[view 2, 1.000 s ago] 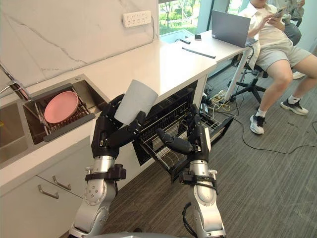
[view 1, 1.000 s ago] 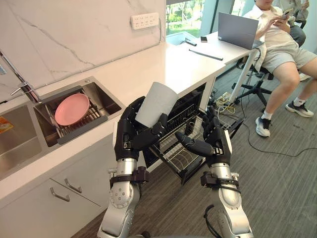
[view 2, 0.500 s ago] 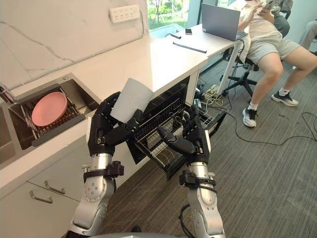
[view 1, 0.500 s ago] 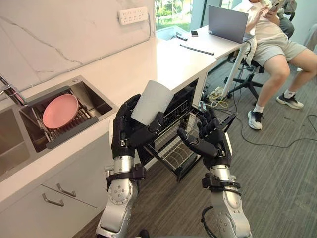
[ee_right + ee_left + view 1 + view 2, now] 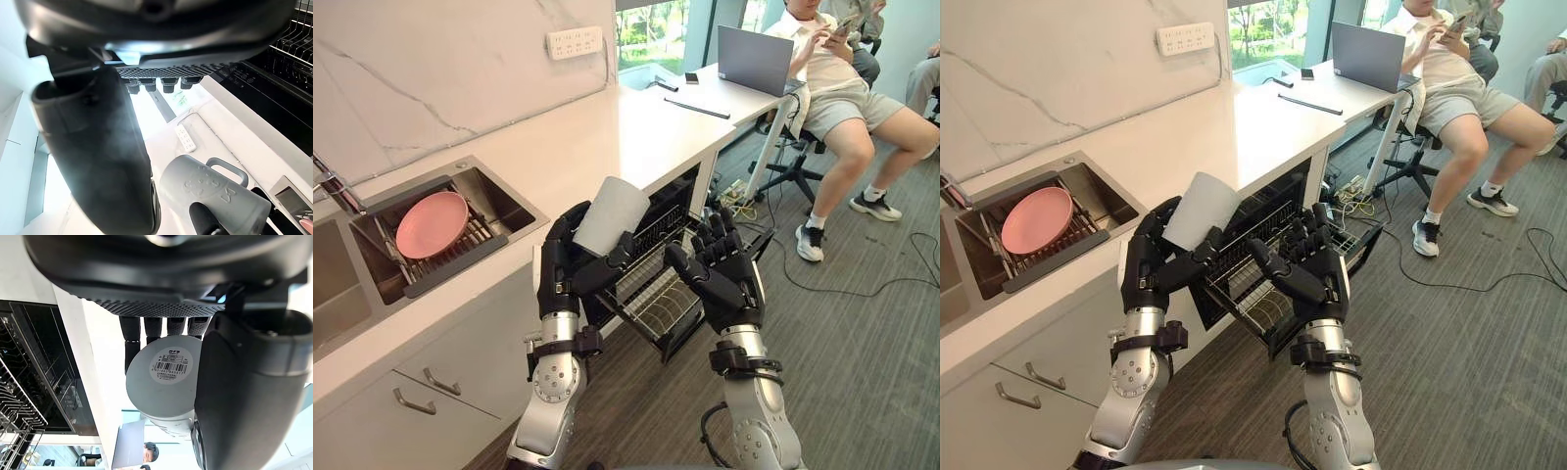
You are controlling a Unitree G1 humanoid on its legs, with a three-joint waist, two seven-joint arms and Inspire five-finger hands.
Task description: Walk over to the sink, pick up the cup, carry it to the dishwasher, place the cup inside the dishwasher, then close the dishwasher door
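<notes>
Presently, dishwasher (image 5: 690, 191): door is seen open, rack (image 5: 656, 299) drawn out.
Left hand (image 5: 570, 272): curled round the tilted cup (image 5: 610, 215), near the rack.
Right hand (image 5: 722, 279): spread, nothing held.
Risk: cup could be knocked on the rack edge if lowered tilted.

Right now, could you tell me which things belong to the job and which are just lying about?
Job: cup, held in the left hand; open dishwasher, rack pulled out; right hand, open, by the rack.
Lying about: plate in the sink; laptop; wall sockets; a seated person.
</notes>
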